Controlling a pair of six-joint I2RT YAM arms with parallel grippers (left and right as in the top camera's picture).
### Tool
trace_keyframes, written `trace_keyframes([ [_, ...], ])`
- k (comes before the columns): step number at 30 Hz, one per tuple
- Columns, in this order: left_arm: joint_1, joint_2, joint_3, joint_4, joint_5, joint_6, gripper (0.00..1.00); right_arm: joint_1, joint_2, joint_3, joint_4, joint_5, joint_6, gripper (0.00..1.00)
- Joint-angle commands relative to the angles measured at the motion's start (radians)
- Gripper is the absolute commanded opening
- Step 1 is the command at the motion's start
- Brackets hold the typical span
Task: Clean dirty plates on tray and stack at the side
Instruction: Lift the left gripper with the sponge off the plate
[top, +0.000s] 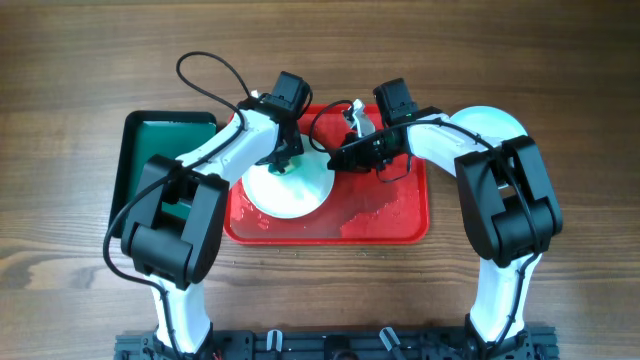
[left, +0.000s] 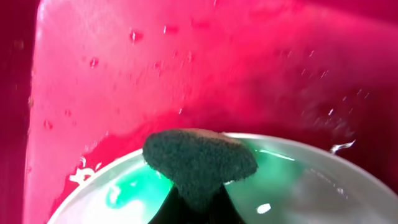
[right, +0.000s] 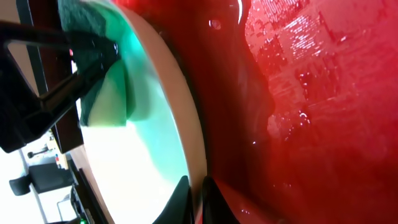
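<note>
Robotics lab bench, this one: a bare wood-grain table fills the view; a black mounting rail along its near edge carries the left arm and right arm; a black office chair stands on pale floor beyond the table edge.

Wooden table with red tray, green tray and pale plate.
</note>
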Motion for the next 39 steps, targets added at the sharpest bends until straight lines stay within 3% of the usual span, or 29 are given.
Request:
trace_keyframes([
  [1, -0.018, 0.069, -0.058, -0.094, 0.204, 0.083, 0.04, -0.005, 0.014, -0.011, -0.010, -0.026, -0.016, 0.04],
  [7, -0.039, 0.068, -0.058, -0.131, 0.748, 0.367, 0.04, -0.005, 0.014, -0.011, -0.010, -0.026, -0.016, 0.04],
  [11, -0.011, 0.054, -0.017, -0.132, 0.919, 0.393, 0.04, -0.005, 0.014, -0.011, -0.010, -0.025, -0.011, 0.04],
  [19, 0.183, 0.016, 0.247, -0.127, 0.905, 0.346, 0.04, -0.005, 0.014, -0.010, -0.025, 0.002, 0.035, 0.04],
  [24, 0.277, 0.016, 0.283, -0.153, 0.728, 0.272, 0.04, -0.005, -0.033, -0.008, -0.082, 0.080, 0.035, 0.04],
  [34, 0.203, 0.016, 0.220, -0.199, 0.479, 0.271, 0.04, 0.008, -0.447, -0.008, -0.388, 0.859, 0.042, 0.04],
  [39, 0.172, 0.016, 0.220, -0.199, 0.392, 0.219, 0.04, 0.089, -0.559, -0.008, -0.495, 1.205, 0.194, 0.04],
])
